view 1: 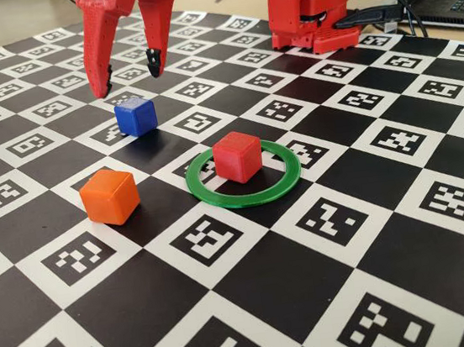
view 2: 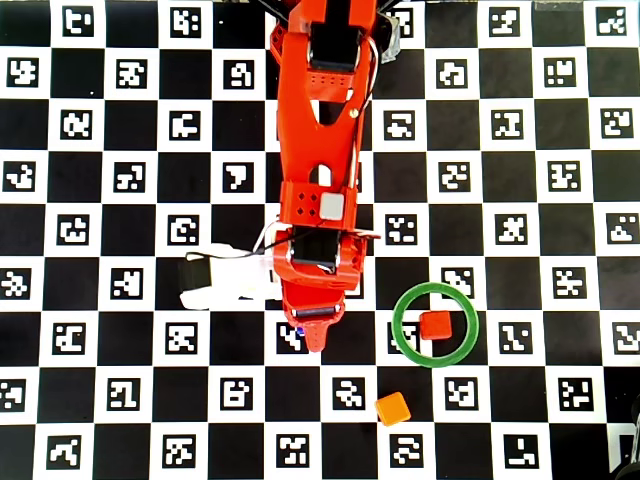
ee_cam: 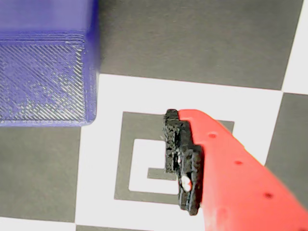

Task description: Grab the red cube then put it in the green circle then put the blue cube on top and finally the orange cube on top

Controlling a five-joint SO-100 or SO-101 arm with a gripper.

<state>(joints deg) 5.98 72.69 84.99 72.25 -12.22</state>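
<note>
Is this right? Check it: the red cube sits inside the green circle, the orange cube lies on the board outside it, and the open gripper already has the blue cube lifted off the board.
One thing is wrong: the blue cube is not lifted. The fixed view shows it resting on the board, with the open gripper above it, empty. The red cube does sit inside the green circle, and the orange cube lies outside it.

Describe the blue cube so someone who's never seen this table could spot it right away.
In the fixed view, start at the black-and-white checkered marker board and find the red robot hand hanging open above it. Just below its fingertips sits the blue cube. It is the only dark-blue block: the orange cube lies nearer the camera, and the red cube sits inside the green circle.
</note>
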